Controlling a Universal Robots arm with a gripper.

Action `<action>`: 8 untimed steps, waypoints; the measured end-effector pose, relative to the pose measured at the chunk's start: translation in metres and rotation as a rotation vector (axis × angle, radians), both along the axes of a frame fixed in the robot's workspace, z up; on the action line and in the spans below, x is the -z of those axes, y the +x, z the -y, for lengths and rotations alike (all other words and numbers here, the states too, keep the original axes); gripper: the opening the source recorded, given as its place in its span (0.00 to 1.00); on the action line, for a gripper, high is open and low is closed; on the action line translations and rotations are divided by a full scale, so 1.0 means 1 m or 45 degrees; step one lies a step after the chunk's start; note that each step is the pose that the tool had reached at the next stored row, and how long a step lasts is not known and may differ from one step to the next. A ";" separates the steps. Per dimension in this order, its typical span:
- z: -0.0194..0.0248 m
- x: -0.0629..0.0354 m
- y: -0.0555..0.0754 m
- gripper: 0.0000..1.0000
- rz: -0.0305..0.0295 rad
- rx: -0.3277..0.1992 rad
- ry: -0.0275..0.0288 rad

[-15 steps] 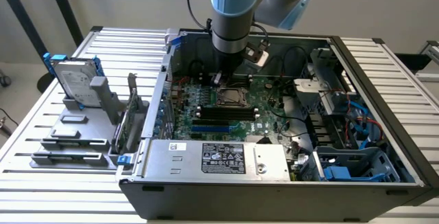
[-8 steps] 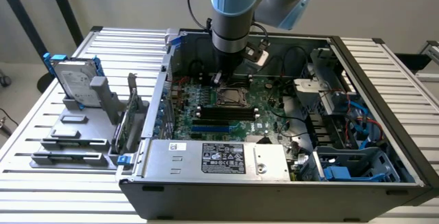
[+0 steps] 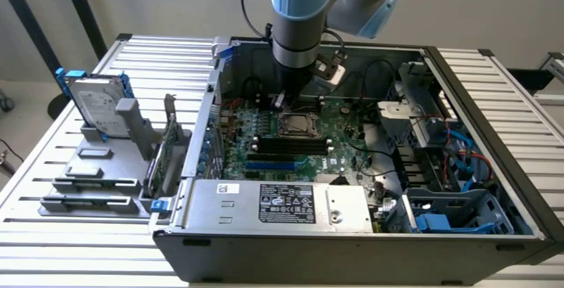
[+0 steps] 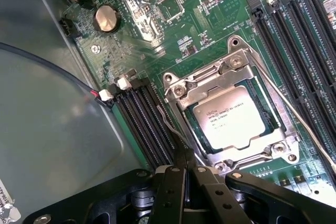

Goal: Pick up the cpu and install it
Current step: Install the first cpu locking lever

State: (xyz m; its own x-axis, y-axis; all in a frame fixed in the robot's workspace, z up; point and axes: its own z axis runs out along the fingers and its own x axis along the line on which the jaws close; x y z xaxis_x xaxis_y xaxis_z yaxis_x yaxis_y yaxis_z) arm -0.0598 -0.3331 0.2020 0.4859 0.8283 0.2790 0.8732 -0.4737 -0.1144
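While my hand [image 4: 185,169] hangs low inside the open computer case [image 3: 476,96], its fingers are closed together with nothing held between them. Seen from the wrist view, the cpu [image 4: 232,117] already lies seated in its socket [image 4: 233,114] on the green motherboard [image 4: 205,19], its silver-grey top facing up with printed lettering legible. A metal socket frame surrounds the chip on all sides, and a thin wire lever [image 4: 294,114] runs along one side of that frame. My closed fingertips sit just beside one edge of the socket frame, apart from the chip itself. Black memory slots [image 4: 149,124] lie beside the socket on one flank and further slots [image 4: 294,45] on the other; a round coin battery [image 4: 106,18] sits well apart from the socket.

From the exterior view, my arm [image 3: 302,17] descends into the case directly over the socket [image 3: 297,124]. On the exterior view's left, a grey parts holder [image 3: 97,169] stands on the slatted table [image 3: 53,235], carrying a silver hard drive [image 3: 91,103] with a blue frame. A power supply [image 3: 282,205] occupies the near side of the case.
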 end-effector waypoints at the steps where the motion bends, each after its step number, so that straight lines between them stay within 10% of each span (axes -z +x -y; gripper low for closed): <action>1: 0.0000 0.0001 0.000 0.11 -0.0001 0.000 -0.0006; 8: 0.0000 0.0023 0.003 0.11 0.0000 0.000 -0.0031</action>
